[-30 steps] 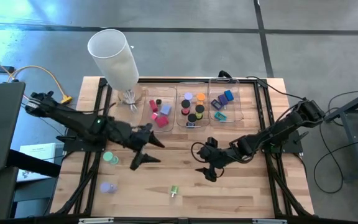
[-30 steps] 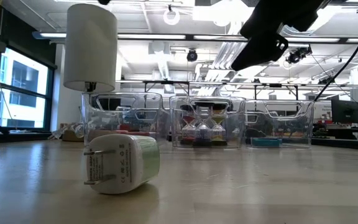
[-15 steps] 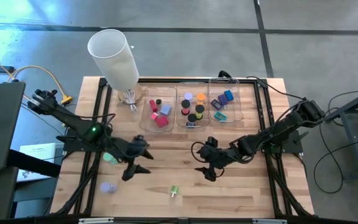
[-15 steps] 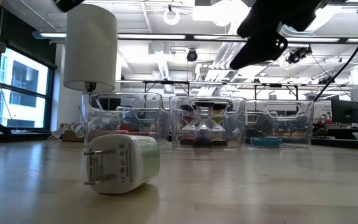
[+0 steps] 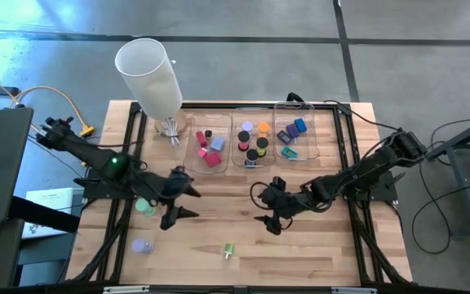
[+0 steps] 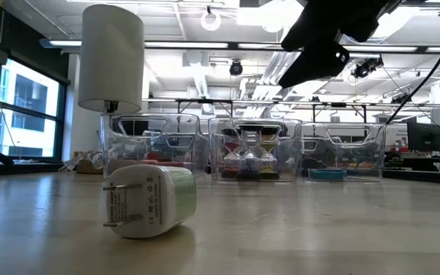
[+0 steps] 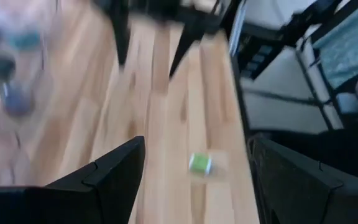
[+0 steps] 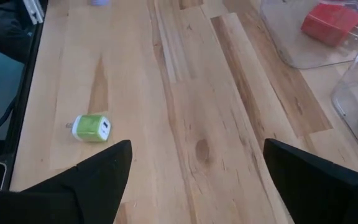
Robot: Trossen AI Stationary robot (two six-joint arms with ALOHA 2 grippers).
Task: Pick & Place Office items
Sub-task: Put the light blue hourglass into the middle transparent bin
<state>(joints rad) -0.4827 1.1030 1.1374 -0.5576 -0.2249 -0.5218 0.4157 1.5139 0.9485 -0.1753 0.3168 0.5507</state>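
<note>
Three office items lie loose on the wooden table, toward its near edge. Nearest is the green plug piece, lying on its side alone on the boards; the low view shows its two prongs pointing sideways. Beside it, toward the table's left side, sits a lavender cap, and a little farther back a teal cap, just beside the left arm.

Both grippers hang above the middle band of the table, each with its fingers spread wide and nothing between them. The left gripper is over bare wood close to the teal cap; its wrist view looks past its own dark fingers toward the green piece. The right gripper is over bare wood right of centre, well apart from the green piece.

Farther back, three clear trays stand in a row. The left tray holds red and pink blocks and a black disc, the middle tray black discs with lavender, orange and other caps, the right tray blue and purple clips and a teal piece. At the far left corner stands a tall white cylinder.
</note>
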